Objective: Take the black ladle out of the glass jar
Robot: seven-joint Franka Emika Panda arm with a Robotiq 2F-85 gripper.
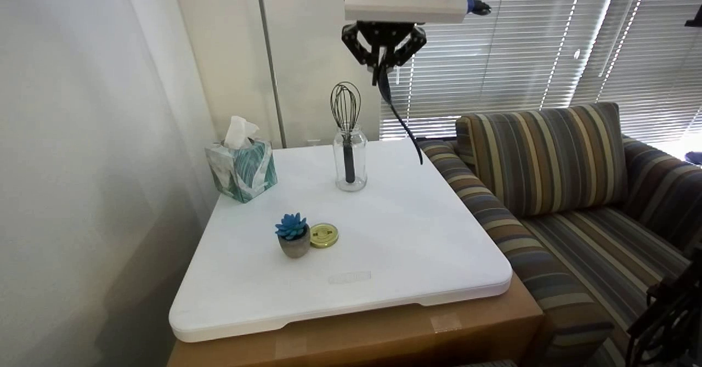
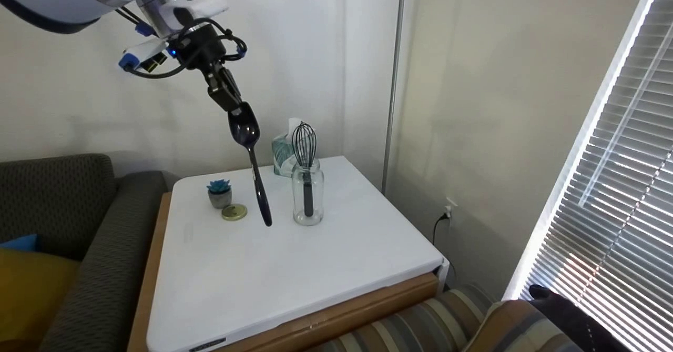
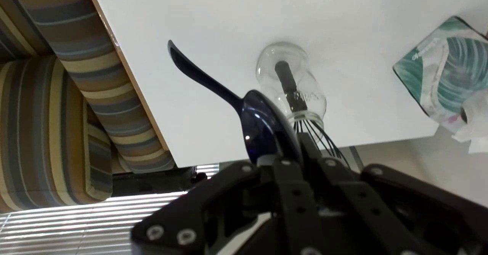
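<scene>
The black ladle hangs in the air outside the jar, bowl up and handle slanting down. It also shows in an exterior view and in the wrist view. My gripper is shut on the rim of the ladle's bowl; its fingers also show in an exterior view and in the wrist view. The clear glass jar stands upright on the white table, lower than the gripper. It is also in an exterior view and in the wrist view.
A wire whisk stands handle-down in the jar. A teal tissue box, a small blue potted plant and a gold lid are on the white table. A striped couch adjoins the table; a wall is opposite.
</scene>
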